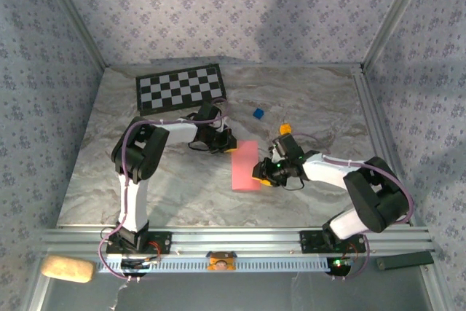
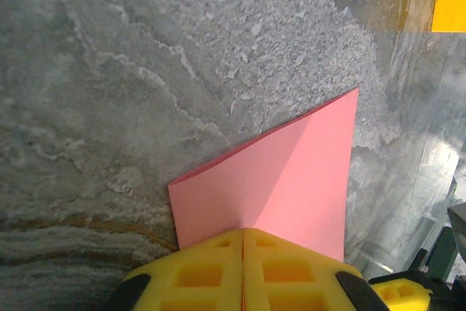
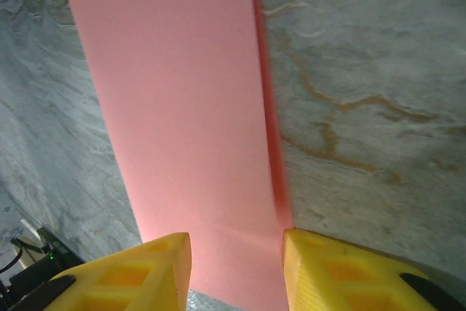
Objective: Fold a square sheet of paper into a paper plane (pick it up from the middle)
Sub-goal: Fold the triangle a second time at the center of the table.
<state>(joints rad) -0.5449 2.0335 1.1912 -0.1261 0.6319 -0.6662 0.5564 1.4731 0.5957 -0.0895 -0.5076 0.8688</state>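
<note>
High rear view over whole table [image 1: 182,194]; wrist views close, downward, on the same paper [image 3: 182,107].

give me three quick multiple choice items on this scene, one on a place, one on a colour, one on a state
1. Where does the checkerboard lie?
a) far left
b) near right
c) under the paper

2. What colour is the paper?
a) blue
b) pink
c) white

3. How is the left gripper?
a) open, off the paper
b) shut on the paper
c) shut on nothing

Key:
1 a, the top view shows it at the far left, apart from the paper.
2 b, it is salmon pink in all three views.
3 b, the left wrist view shows the fingers closed together with the paper's edge pinched between them.
</note>
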